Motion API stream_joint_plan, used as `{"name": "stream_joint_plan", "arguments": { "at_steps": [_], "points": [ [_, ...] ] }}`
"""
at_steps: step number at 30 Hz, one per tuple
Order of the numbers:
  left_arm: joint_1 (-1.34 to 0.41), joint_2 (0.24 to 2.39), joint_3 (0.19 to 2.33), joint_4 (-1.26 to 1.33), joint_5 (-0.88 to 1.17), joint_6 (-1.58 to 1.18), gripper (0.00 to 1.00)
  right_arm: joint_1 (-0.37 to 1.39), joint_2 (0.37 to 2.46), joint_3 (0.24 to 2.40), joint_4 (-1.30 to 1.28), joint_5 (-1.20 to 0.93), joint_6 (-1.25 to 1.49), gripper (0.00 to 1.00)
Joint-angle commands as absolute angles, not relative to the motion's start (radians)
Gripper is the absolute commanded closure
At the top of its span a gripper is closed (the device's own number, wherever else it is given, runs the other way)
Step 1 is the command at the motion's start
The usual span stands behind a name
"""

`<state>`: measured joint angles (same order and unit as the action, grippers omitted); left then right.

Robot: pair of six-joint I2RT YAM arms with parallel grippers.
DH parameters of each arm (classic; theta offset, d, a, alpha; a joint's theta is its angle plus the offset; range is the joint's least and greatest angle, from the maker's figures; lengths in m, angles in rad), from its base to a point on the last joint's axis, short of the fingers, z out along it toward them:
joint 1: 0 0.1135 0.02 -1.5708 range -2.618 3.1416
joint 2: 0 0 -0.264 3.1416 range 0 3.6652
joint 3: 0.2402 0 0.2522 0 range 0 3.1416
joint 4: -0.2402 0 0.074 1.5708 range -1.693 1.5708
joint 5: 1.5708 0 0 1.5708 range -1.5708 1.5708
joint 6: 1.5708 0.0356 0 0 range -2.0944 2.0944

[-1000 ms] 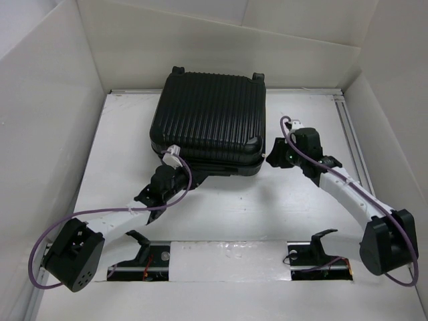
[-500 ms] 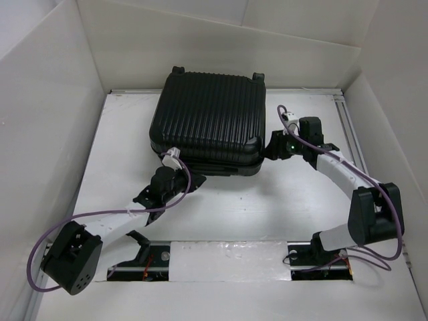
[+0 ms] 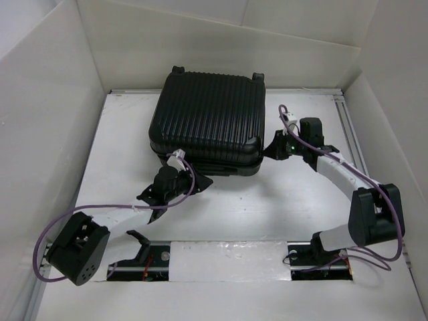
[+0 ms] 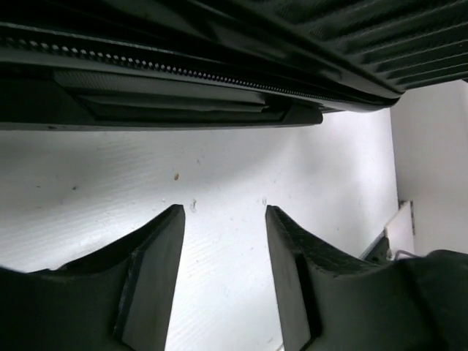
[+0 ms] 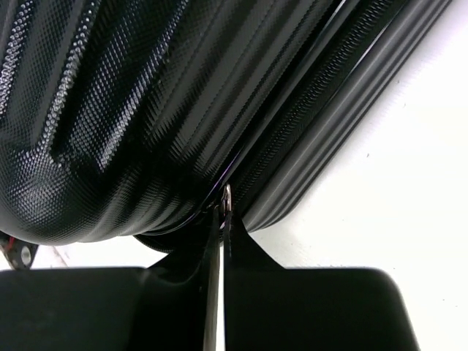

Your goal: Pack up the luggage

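The luggage (image 3: 207, 124), a black ribbed hard-shell suitcase, lies flat and closed at the back middle of the white table. In the left wrist view its zipper seam (image 4: 183, 73) runs across the top. My left gripper (image 3: 200, 182) sits just in front of the luggage's near edge. It is open (image 4: 223, 212), with only bare table between its fingers. My right gripper (image 3: 271, 150) is at the luggage's right front corner. It is shut (image 5: 223, 216) on a small metal zipper pull (image 5: 227, 196) that sticks out of the seam between the two shells (image 5: 146, 110).
White walls box in the table on the left, back and right. A metal rail (image 3: 351, 134) runs along the right edge. Two black brackets (image 3: 138, 241) (image 3: 321, 239) stand on the mounting strip at the near edge: the arm bases.
My left gripper has opened and backed slightly off the luggage's front edge. My right arm shifted slightly at the right front corner, and its gripper closed on the zipper pull.
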<state>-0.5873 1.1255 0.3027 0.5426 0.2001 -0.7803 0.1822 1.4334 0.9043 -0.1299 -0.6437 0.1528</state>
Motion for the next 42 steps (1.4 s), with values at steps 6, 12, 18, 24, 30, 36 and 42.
{"name": "stream_joint_plan", "arguments": {
  "at_steps": [6,12,18,24,30,36,42],
  "points": [
    [-0.609,1.175,0.328,0.698,0.245,-0.796,0.52,0.267,1.28,0.738,0.09,-0.517,0.308,1.0],
    [-0.618,1.346,0.39,0.776,0.235,-0.796,0.58,0.357,1.109,0.588,0.091,-0.331,0.4,1.0],
    [-0.627,1.471,0.437,0.925,0.235,-0.86,0.75,0.466,0.976,0.496,0.077,-0.27,0.465,1.0],
    [-0.638,1.513,0.446,1.026,0.204,-0.922,0.92,0.615,0.856,0.485,0.014,-0.174,0.515,1.0],
    [-0.707,1.491,0.428,1.035,0.107,-0.933,1.0,0.807,0.863,0.52,0.014,-0.014,0.526,1.0],
    [-0.707,1.457,0.397,1.029,0.107,-0.945,1.0,0.969,1.005,0.693,-0.121,0.231,0.517,1.0],
    [-0.707,1.258,0.335,0.818,0.054,-0.894,0.79,0.908,0.916,0.761,-0.284,0.385,0.43,0.71]
  ]
}}
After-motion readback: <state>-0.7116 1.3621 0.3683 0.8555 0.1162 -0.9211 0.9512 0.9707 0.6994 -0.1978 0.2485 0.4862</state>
